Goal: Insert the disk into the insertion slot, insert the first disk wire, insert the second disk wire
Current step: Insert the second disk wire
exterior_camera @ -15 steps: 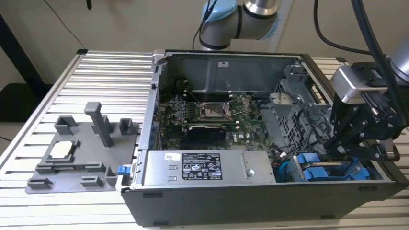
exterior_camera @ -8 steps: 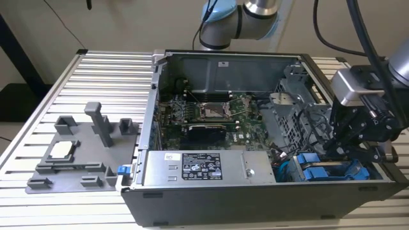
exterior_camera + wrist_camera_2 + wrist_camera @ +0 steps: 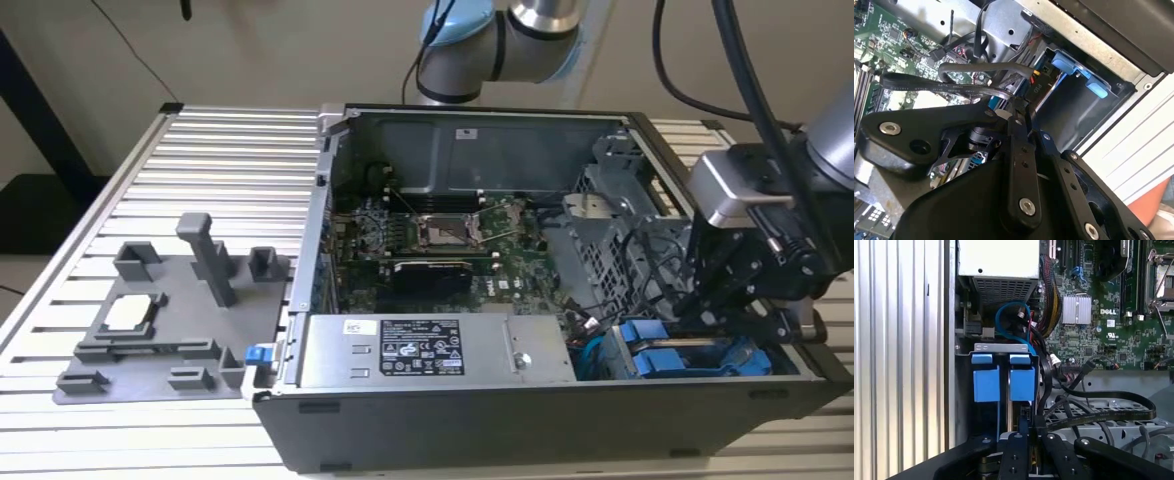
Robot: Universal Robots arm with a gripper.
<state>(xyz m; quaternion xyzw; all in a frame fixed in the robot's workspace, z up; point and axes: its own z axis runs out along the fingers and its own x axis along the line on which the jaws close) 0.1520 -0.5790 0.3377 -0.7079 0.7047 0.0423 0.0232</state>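
Disk [image 3: 1023,384] already seated in drive bay [image 3: 1004,347] — gripper [image 3: 1021,427] at its rear, apparently wiring; jaws nearly closed.

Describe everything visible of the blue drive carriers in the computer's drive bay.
Two blue drive carriers sit side by side in the metal drive bay at the case's front corner, near the power supply. Each looks like bright blue plastic, with a small tab above a larger flat pad. Both stand seated in their slots, a narrow gap between them. A blue cable loops just beyond the bay. The gripper hangs right at them, its black linkage over their near ends; contact cannot be told.
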